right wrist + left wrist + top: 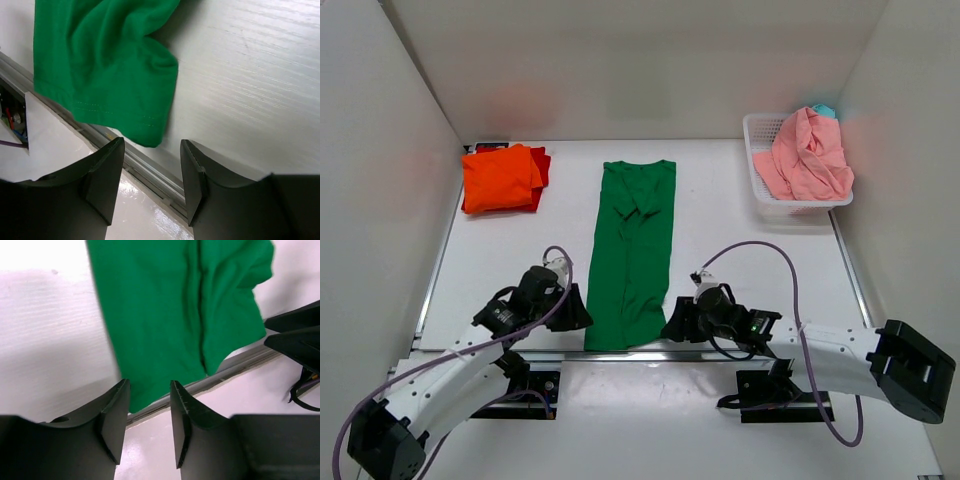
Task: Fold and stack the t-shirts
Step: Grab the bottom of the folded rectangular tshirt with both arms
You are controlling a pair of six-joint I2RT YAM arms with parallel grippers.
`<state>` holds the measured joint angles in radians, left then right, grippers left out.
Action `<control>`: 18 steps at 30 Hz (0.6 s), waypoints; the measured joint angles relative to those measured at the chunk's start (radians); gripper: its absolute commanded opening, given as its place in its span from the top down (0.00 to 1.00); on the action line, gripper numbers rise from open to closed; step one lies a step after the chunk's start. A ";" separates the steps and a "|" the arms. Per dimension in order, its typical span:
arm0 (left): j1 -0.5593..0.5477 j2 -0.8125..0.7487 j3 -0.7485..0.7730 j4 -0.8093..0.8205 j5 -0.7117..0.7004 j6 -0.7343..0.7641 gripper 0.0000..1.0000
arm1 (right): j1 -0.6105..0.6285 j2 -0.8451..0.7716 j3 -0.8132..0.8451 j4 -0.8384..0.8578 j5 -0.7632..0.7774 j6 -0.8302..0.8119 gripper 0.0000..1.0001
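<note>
The dark green t-shirt [633,250] lies flat in the table's middle, folded into a long narrow strip, its hem at the near edge. My left gripper [577,313] is open and empty just left of the hem's left corner [145,395]. My right gripper [672,326] is open and empty just right of the hem's right corner [150,132]. The folded orange t-shirt [500,178] lies on the red t-shirt [542,165] at the back left. The salmon pink t-shirt [808,155] is heaped in the white basket [756,130].
A metal rail [650,352] runs along the table's near edge under the hem. White walls enclose the table on the left, back and right. Something teal [823,108] shows behind the pink shirt in the basket.
</note>
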<state>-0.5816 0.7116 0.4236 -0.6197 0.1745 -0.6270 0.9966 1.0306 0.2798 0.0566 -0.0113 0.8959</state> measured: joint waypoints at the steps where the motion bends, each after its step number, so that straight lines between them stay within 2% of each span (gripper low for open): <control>1: -0.001 0.004 -0.004 -0.001 0.004 -0.006 0.48 | 0.000 0.008 0.000 0.010 -0.006 0.004 0.54; 8: -0.102 0.121 -0.015 -0.036 0.024 -0.021 0.48 | 0.017 0.078 0.010 0.064 -0.041 0.026 0.56; 11: -0.114 0.126 -0.018 -0.052 0.027 -0.022 0.48 | 0.019 0.100 0.010 0.088 -0.055 0.033 0.63; 13: -0.126 0.136 -0.020 -0.053 0.026 -0.027 0.49 | 0.019 0.116 0.010 0.101 -0.062 0.035 0.80; 14: -0.134 0.143 -0.024 -0.050 0.026 -0.030 0.56 | 0.019 0.126 0.010 0.105 -0.064 0.036 0.96; 15: -0.139 0.153 -0.029 -0.046 0.024 -0.035 0.66 | 0.019 0.135 0.010 0.103 -0.069 0.031 0.99; 16: -0.146 0.163 -0.036 -0.038 0.021 -0.040 0.86 | 0.019 0.142 0.011 0.098 -0.072 0.034 1.00; 17: -0.150 0.171 -0.044 -0.032 0.015 -0.048 1.00 | 0.023 0.147 0.013 0.091 -0.075 0.037 1.00; 18: -0.154 0.175 -0.052 -0.027 0.010 -0.051 1.00 | 0.029 0.149 0.019 0.082 -0.076 0.039 1.00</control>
<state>-0.7353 0.8867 0.3714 -0.6464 0.1844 -0.6785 1.0252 1.1793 0.2989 0.1390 -0.0875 0.9348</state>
